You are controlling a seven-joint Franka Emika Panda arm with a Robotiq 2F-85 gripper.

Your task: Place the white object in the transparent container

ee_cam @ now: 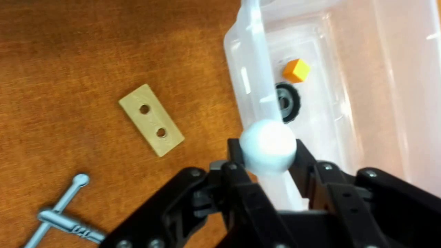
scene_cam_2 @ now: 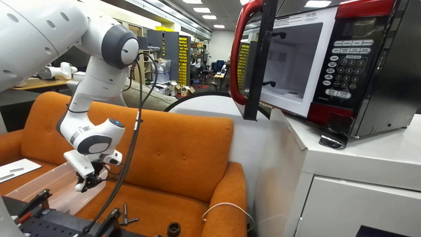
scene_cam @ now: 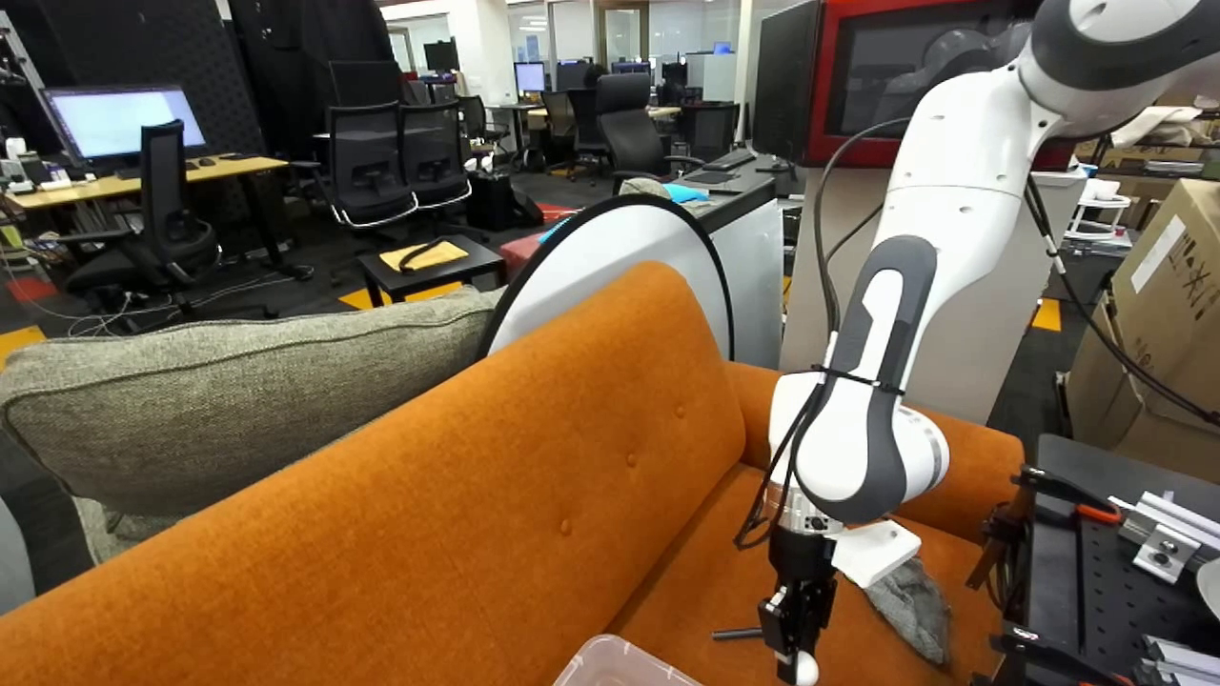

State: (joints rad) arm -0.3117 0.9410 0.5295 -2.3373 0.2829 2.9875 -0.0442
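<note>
A round white object [ee_cam: 268, 146] is held between the fingertips of my gripper [ee_cam: 266, 153] in the wrist view. The gripper is shut on it. The white object also shows at the fingertips in both exterior views [scene_cam: 807, 669] [scene_cam_2: 79, 187]. The transparent container [ee_cam: 253, 65] is a clear plastic bin on the orange sofa. In the wrist view the white object appears over the container's near side wall. An orange-yellow cube [ee_cam: 297, 70] and a black wheel [ee_cam: 289, 102] lie inside the container. The bin shows partly in both exterior views [scene_cam: 620, 657] [scene_cam_2: 64, 199].
A tan block with two holes [ee_cam: 151, 120] and a metal T-handle tool [ee_cam: 57, 218] lie on the sofa [scene_cam_2: 184, 204] outside the bin. A grey cloth [scene_cam: 913, 610] lies there too. A black perforated table with clamps [scene_cam_2: 62, 223] borders the sofa. An open red microwave [scene_cam_2: 296, 65] stands on a cabinet.
</note>
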